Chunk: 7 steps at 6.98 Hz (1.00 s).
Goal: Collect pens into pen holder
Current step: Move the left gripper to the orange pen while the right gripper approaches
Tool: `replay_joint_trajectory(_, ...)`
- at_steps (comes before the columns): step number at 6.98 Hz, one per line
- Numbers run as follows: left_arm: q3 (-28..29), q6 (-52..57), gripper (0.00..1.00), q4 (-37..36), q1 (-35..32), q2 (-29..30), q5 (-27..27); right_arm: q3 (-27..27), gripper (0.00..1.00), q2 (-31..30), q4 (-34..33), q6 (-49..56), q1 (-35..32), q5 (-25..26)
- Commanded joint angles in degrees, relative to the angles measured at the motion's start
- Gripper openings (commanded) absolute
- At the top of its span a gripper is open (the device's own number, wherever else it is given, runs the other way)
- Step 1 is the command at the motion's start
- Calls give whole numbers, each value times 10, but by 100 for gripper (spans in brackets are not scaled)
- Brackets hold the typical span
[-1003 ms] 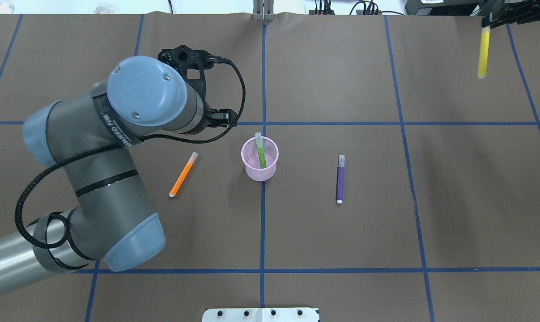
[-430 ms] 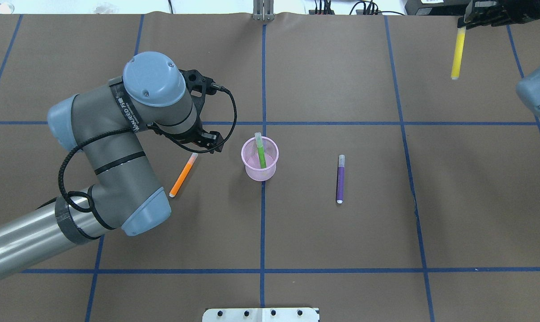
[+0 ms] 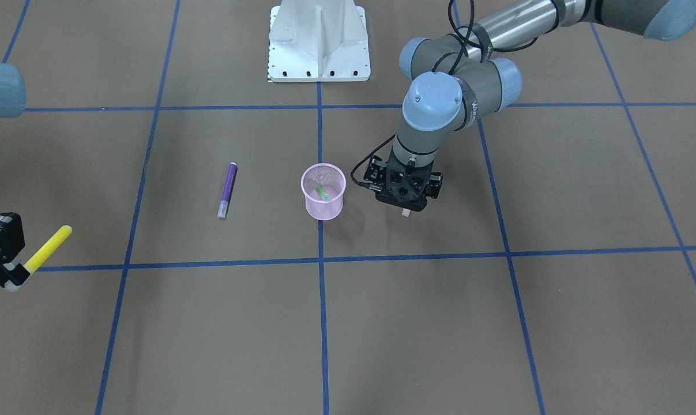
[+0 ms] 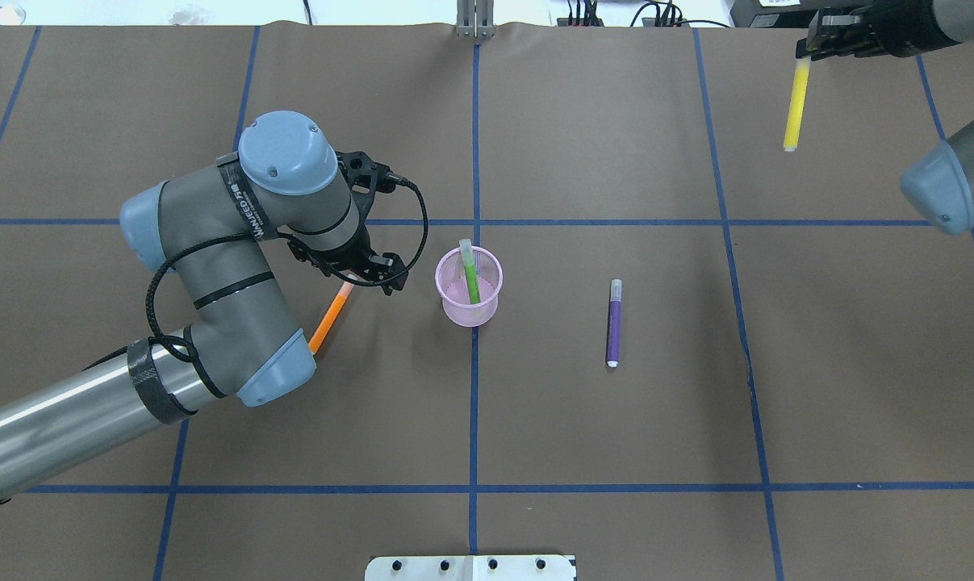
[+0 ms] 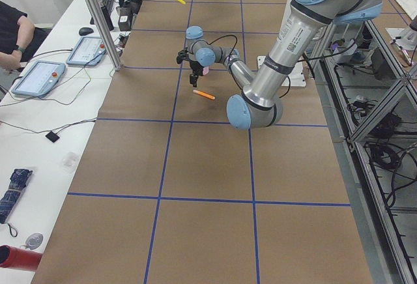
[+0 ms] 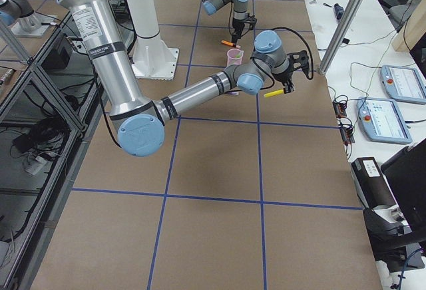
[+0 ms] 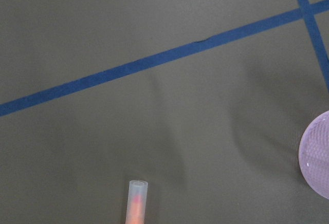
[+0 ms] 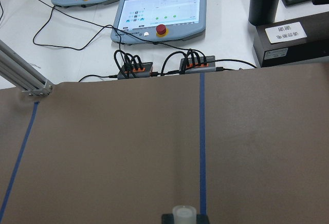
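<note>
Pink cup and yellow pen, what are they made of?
The pink cup looks like thin wire mesh, probably painted metal: fine criss-cross lines show and you can see through its wall. The yellow pen is most likely smooth plastic: its colour is bright and even, with a paler tip. It is too small to be sure.

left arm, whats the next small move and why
Probably lower the left end effector onto the orange pen and close. It hovers over that pen's pale cap end, which lies flat beside the pen holder; the wrist view shows the cap at its lower edge. The green pen is already in, and the right end effector holds the yellow pen.
</note>
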<state>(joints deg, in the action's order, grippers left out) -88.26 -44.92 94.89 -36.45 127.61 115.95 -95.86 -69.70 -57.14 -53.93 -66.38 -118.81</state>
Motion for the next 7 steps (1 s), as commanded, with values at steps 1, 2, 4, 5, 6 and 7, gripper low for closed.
replay_joint_trajectory(1,12,1,98,4,-2,-5,11,-13,0,0,0,-5,25,26)
replay_joint_trajectory(2,18,2,98,5,-2,-9,11,-15,0,0,0,-6,28,26)
replay_joint_trajectory(4,29,11,97,6,-2,-11,11,-25,0,0,0,-6,35,27)
replay_joint_trajectory(5,31,11,94,6,-2,-11,11,-25,0,1,0,-6,37,27)
replay_joint_trajectory(6,34,11,90,6,-2,-11,11,-24,0,1,0,-6,40,27)
replay_joint_trajectory(7,34,11,84,6,-2,-11,11,-24,0,1,0,-6,43,33)
